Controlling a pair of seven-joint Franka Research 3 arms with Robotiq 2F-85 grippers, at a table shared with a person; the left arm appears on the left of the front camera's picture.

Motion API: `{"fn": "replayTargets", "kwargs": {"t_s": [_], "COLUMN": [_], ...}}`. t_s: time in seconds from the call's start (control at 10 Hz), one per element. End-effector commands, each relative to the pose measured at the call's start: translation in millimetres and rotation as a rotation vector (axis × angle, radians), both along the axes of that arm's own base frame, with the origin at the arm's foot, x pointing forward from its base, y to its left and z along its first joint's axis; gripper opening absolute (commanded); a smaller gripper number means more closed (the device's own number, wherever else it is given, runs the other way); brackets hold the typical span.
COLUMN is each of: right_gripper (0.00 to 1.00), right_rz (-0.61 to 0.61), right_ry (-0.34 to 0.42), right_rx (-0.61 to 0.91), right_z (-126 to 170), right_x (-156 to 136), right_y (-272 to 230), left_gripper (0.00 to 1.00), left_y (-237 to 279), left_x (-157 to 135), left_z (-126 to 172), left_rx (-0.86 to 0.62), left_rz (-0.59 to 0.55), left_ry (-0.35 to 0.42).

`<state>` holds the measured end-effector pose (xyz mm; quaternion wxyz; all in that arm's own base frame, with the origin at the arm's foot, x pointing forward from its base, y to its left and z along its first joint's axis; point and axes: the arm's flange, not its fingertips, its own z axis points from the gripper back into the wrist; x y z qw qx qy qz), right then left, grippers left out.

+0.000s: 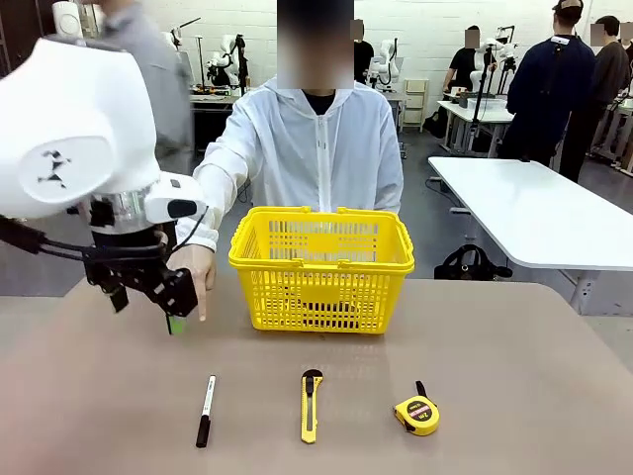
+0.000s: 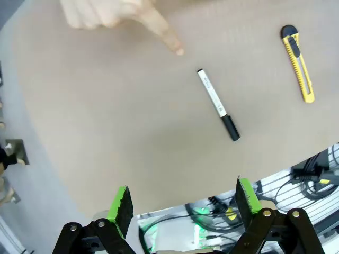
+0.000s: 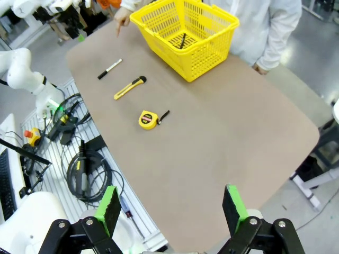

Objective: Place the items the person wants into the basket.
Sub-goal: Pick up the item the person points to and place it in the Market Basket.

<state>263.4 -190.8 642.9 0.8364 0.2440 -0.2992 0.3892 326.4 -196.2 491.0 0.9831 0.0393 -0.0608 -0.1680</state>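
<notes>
A marker with a white barrel and black cap point(image 1: 206, 410) point(image 2: 218, 104) point(image 3: 109, 69) lies on the tan table near its front edge. The person in a white jacket point(image 1: 307, 139) points a finger point(image 1: 202, 309) point(image 2: 168, 38) down at the table just beyond it. The yellow basket point(image 1: 321, 267) point(image 3: 212, 39) stands in front of the person, and a dark slim pen point(image 3: 183, 39) lies inside it. My left gripper point(image 1: 170, 312) point(image 2: 184, 200) hangs open above the table beside the pointing hand, holding nothing. My right gripper point(image 3: 170, 207) is open and empty, high over the table's near right end.
A yellow-black utility knife point(image 1: 311, 404) point(image 2: 297, 62) point(image 3: 130, 87) and a yellow tape measure point(image 1: 417, 412) point(image 3: 148, 119) lie to the right of the marker. The person's other hand point(image 3: 259, 67) rests at the table edge. Cables and gear point(image 3: 79, 169) lie below the table's front edge.
</notes>
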Motion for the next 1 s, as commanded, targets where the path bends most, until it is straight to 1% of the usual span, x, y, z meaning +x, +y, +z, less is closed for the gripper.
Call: {"fn": "replayTargets", "kwargs": {"t_s": [0.0,0.2,0.3,0.5,0.6,0.7,0.8,0.9], "right_gripper": [1.0,1.0,1.0,1.0,1.0,1.0,1.0,1.0], "right_rz": [0.012,0.012,0.012,0.012,0.012,0.012,0.012,0.012], "right_ry": [-0.018,-0.018,-0.018,-0.018,-0.018,-0.018,-0.018,-0.018], "right_rx": [0.03,0.03,0.03,0.03,0.03,0.03,0.03,0.03], "right_z": [0.2,0.2,0.2,0.2,0.2,0.2,0.2,0.2], "right_x": [0.5,0.5,0.5,0.5,0.5,0.5,0.5,0.5], "right_y": [0.5,0.5,0.5,0.5,0.5,0.5,0.5,0.5], "left_gripper": [1.0,1.0,1.0,1.0,1.0,1.0,1.0,1.0], "left_y": [-4.0,-17.9,-21.4,-25.4,-27.3,-22.1,-20.7,-20.7], "left_x": [2.2,3.4,5.5,8.5,7.4,8.4,10.4,10.4], "left_z": [-29.4,-52.9,-63.1,-78.8,-83.7,-81.1,-76.8,-76.8], "left_rx": [-0.075,-0.098,-0.099,-0.115,-0.117,-0.121,-0.087,-0.087], "left_rz": [0.081,0.172,0.198,0.239,0.244,0.234,0.219,0.219], "left_ry": [0.015,0.004,0.027,0.037,0.034,0.01,0.045,0.045]}}
